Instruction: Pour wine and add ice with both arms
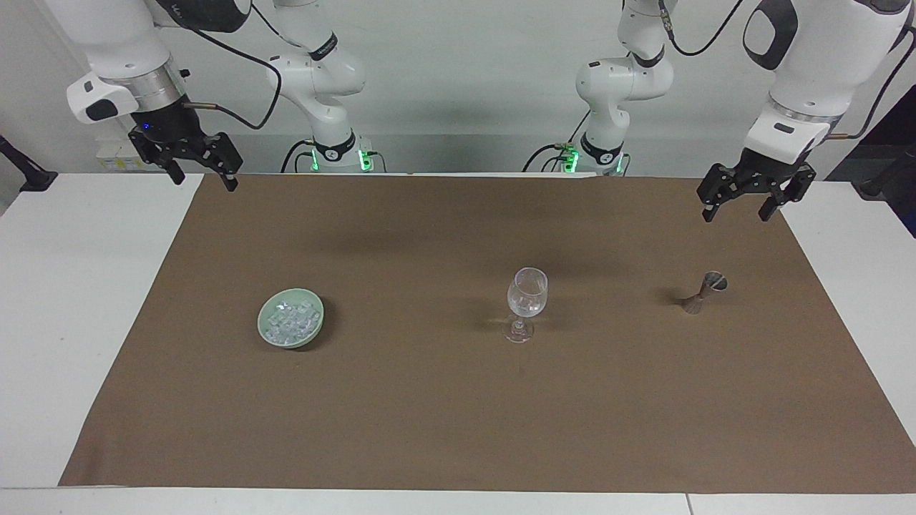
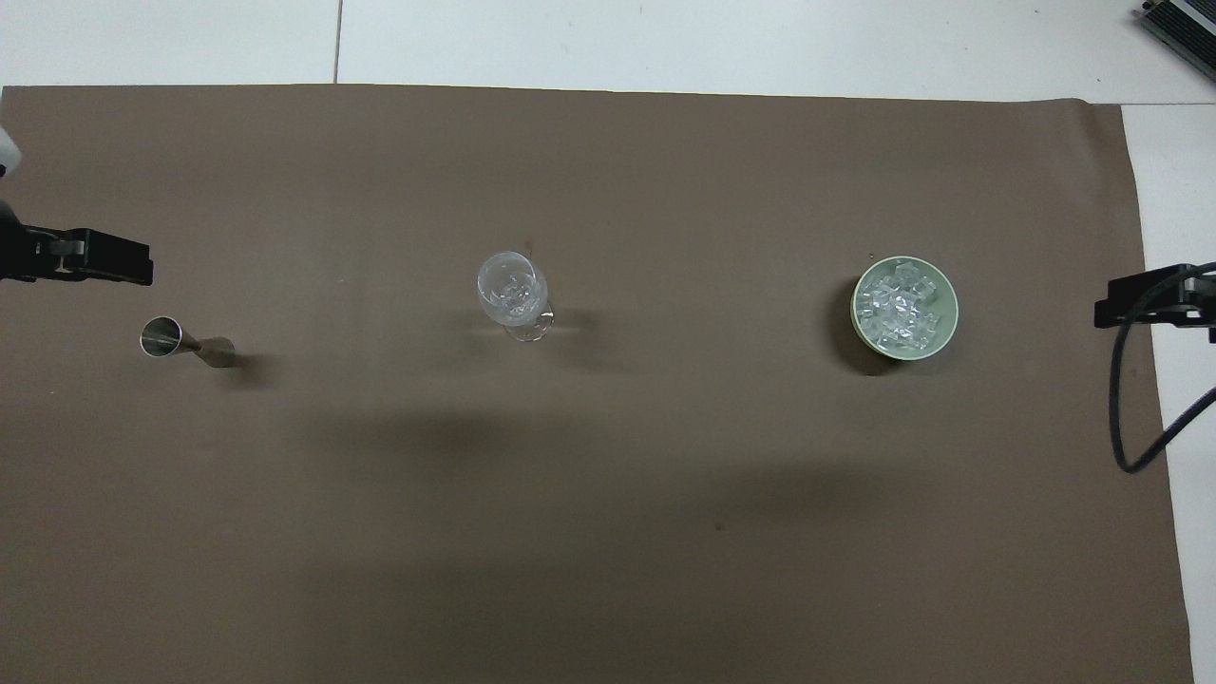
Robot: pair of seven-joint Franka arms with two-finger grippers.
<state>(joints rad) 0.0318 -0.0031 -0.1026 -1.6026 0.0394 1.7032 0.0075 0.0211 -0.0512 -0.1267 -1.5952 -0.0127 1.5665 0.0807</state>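
A brown mat (image 1: 458, 400) covers most of the white worktop (image 1: 79, 300), and three things stand on it in a row that runs from one arm's end to the other. Toward the right arm's end sits a pale green dish (image 1: 266, 330) heaped with the ice (image 1: 292, 320), a pile of small clear cubes that lies wholly inside the dish's rim. Near the middle of the mat a stemmed glass (image 1: 527, 295) stands upright, well apart from the dish, with glassy glints in its bowl whose nature cannot be told. Toward the left arm's end stands a small metal jigger (image 1: 704, 292), upright with its mouth upward. The right tool (image 1: 200, 177) hangs in the air near the mat's edge at the right arm's end, its fingers spread wide and holding nothing; the ice lies well apart from it, lower on the worktop and more toward the middle of the mat. The left tool (image 1: 741, 207) hangs over the mat's edge at the left arm's end, also spread wide and empty; the jigger stands on the mat near it, not touched, while the ice is at the mat's other end, with the glass between. In the overhead view the ice (image 2: 901, 311) shows as a jumble of cubes filling the dish (image 2: 946, 328), and only the tip of each tool reaches in from that view's edges.
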